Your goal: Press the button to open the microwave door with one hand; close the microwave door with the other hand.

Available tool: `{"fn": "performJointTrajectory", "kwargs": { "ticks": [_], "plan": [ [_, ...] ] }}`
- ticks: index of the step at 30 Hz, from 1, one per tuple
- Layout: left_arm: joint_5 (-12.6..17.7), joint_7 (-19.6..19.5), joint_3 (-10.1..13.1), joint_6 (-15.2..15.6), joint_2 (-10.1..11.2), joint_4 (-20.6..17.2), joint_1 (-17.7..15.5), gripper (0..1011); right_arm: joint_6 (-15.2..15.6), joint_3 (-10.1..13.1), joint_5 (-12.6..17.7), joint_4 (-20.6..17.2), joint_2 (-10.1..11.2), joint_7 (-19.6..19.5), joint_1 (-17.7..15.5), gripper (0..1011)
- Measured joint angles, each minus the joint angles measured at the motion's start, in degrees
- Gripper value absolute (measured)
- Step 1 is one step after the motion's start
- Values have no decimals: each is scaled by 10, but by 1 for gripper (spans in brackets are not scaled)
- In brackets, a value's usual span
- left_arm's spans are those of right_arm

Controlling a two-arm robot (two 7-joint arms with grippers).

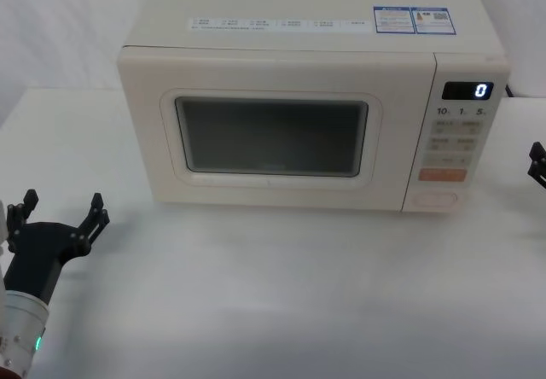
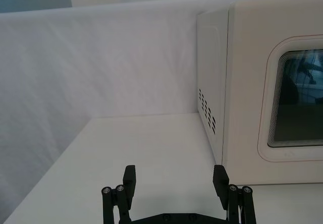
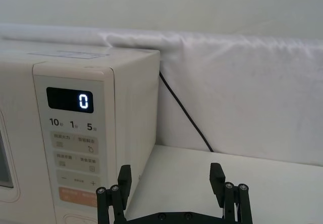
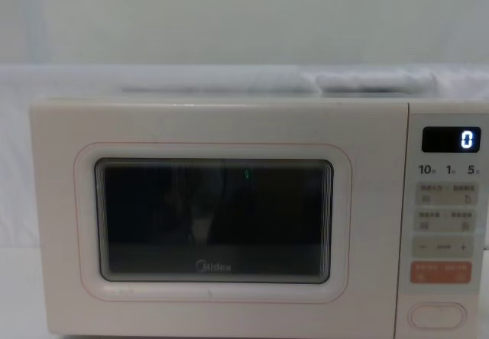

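White cloth covered the table (image 1: 281, 294) and hung as a backdrop behind it, and your microwave (image 1: 311, 55) sat square on that surface, its front turned straight toward the robot. You could see the microwave door (image 4: 214, 221) lying flush and shut, a broad panel running longer side to side than top to bottom, its dark window (image 4: 214, 217) carrying the Midea mark along the lower edge. To the right of the door stood the narrow control panel (image 4: 447, 224), upright, with the display (image 4: 451, 139) showing 0 at its top. Your button (image 4: 437, 315) sat at the very foot of that panel, just under the orange key (image 4: 441, 272); it was a pill shape lying level, its long axis left to right, its face pointing forward.

Your left gripper (image 1: 64, 208) hovered low over the table in front of the microwave's left corner, well apart from it, fingers spread and clasping nothing. Your right gripper (image 3: 171, 176) hung beside the microwave's right flank, level with the lower keys, fingers likewise parted and empty; a black cable (image 3: 184, 113) ran down the cloth behind it
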Motion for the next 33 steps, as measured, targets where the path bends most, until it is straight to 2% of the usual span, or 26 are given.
{"fn": "performJointTrajectory", "kwargs": {
  "ticks": [33],
  "plan": [
    [0, 0, 0, 0, 0, 0, 0, 1001, 0, 0, 0, 0, 0, 0, 0, 1002]
  ]
}}
